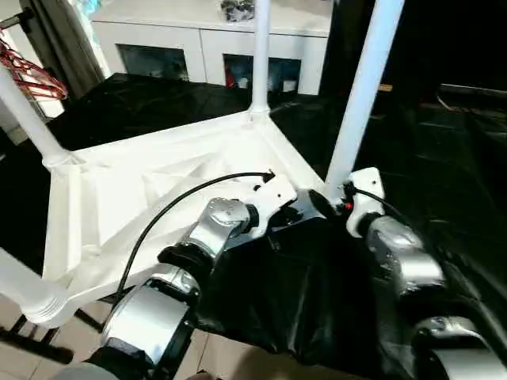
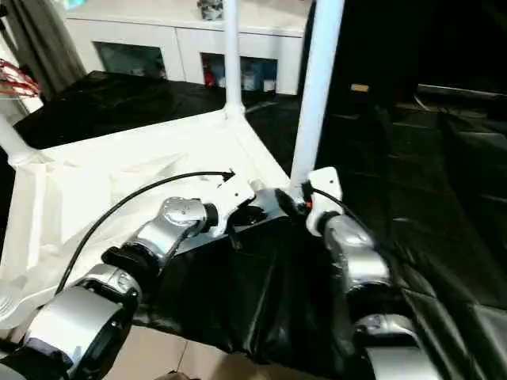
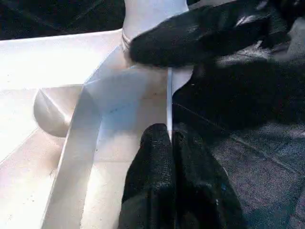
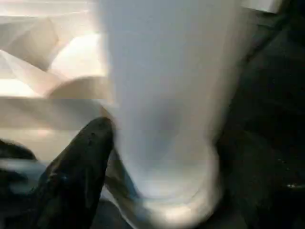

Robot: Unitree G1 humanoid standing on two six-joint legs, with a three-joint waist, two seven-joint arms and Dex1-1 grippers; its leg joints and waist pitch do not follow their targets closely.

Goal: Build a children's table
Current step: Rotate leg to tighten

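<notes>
The white tabletop (image 1: 119,198) lies upside down on a black cloth, ribs facing up. White tube legs stand in its corner sockets: one at the near right corner (image 1: 360,87), one at the far corner (image 1: 260,55), one on the left (image 1: 28,119). A fourth (image 1: 20,289) sits at the near left corner. My left gripper (image 3: 171,143) is shut on the tabletop's thin rim beside the near right socket. My right gripper (image 4: 162,143) stands open around the base of the near right leg, with one finger (image 4: 81,167) close against the tube.
The black cloth (image 1: 301,285) covers the work surface and hangs over its near edge above light flooring. A white glass-door cabinet (image 1: 214,39) stands behind. Red hangers (image 1: 32,75) show at the far left. My silver forearms cross the near side.
</notes>
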